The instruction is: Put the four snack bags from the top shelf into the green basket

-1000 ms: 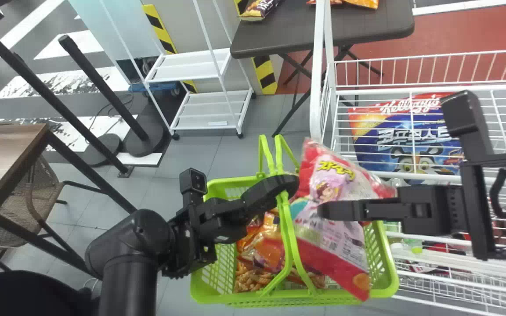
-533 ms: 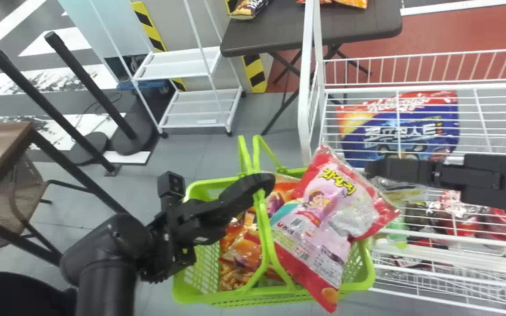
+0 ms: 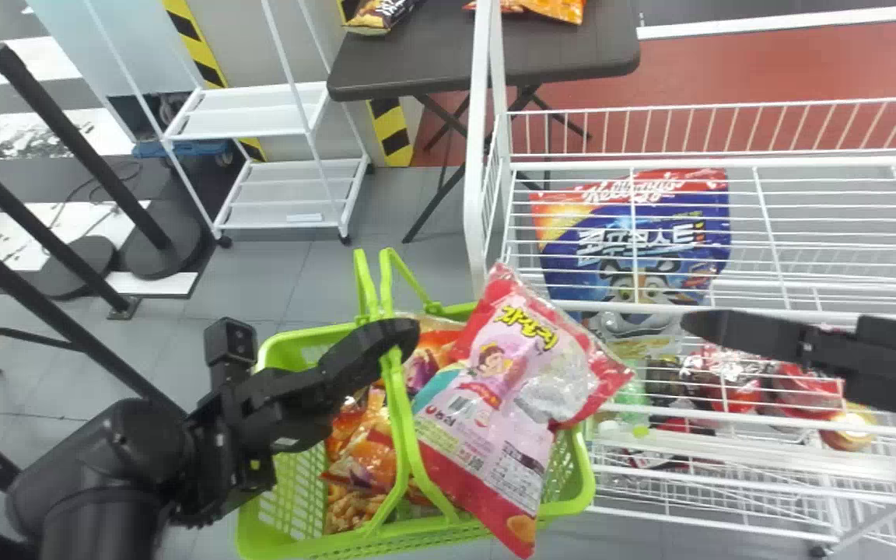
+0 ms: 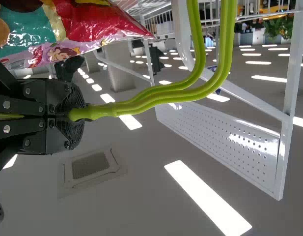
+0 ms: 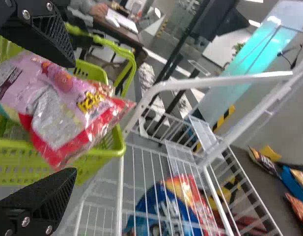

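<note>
My left gripper (image 3: 400,336) is closed around the handles of the green basket (image 3: 584,498), left of centre in the head view. In the left wrist view, my left gripper (image 4: 75,114) pinches the green handles (image 4: 190,91). A pink and red snack bag (image 3: 487,404) lies tilted on the basket's right part, its lower corner over the front rim. Orange snack bags (image 3: 366,443) lie inside on the left. My right gripper (image 3: 689,323) is right of the basket, over the wire rack. In the right wrist view, my right gripper (image 5: 72,118) has its fingers wide apart, the pink bag (image 5: 58,108) beyond them.
The white wire rack (image 3: 806,307) fills the right side, with a blue cereal bag (image 3: 635,233) and red packages (image 3: 736,381) on lower levels. A dark table (image 3: 487,54) with snack bags stands behind. A white shelf cart (image 3: 253,113) is at the back left.
The head view has shifted, so basket and rack appear farther left. My right gripper has drawn away rightward from the pink bag, which now rests on the basket. My left gripper keeps its hold on the handles.
</note>
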Robot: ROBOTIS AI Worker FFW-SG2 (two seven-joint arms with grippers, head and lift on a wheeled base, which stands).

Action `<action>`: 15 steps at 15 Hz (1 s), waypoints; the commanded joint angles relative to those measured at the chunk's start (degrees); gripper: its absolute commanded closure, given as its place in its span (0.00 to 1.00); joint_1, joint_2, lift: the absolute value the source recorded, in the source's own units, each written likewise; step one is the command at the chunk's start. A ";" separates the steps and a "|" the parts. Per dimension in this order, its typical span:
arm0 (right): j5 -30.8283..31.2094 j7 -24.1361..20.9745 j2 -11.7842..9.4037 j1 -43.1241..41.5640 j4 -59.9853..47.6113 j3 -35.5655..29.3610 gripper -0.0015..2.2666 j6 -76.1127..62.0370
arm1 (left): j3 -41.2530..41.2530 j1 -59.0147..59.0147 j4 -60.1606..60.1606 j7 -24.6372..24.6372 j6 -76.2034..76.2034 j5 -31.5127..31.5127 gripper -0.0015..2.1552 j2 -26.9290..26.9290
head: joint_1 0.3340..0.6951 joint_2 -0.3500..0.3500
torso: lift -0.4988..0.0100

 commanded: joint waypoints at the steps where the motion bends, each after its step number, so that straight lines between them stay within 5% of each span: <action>1: 12.00 1.43 -0.02 5.06 -2.20 0.55 0.02 0.47 | 0.29 1.29 -0.16 -0.66 0.12 0.03 1.00 0.20 | 1.00 0.70 | 0.98; 6: 29.05 1.25 0.42 14.38 2.28 3.89 0.02 -38.85 | 0.38 3.58 -0.42 -0.66 0.12 0.03 1.00 0.29 | 1.00 0.50 | 0.98; 10: 31.42 0.90 0.51 16.31 6.32 4.15 0.03 -54.67 | 0.73 5.86 -1.65 -0.66 0.65 0.03 1.00 0.38 | 1.00 0.38 | 0.98; 15: 35.64 0.72 0.60 17.72 8.52 5.82 0.03 -67.68 | 0.64 7.88 -3.85 -0.66 1.53 0.11 1.00 0.47 | 1.00 0.35 | 0.98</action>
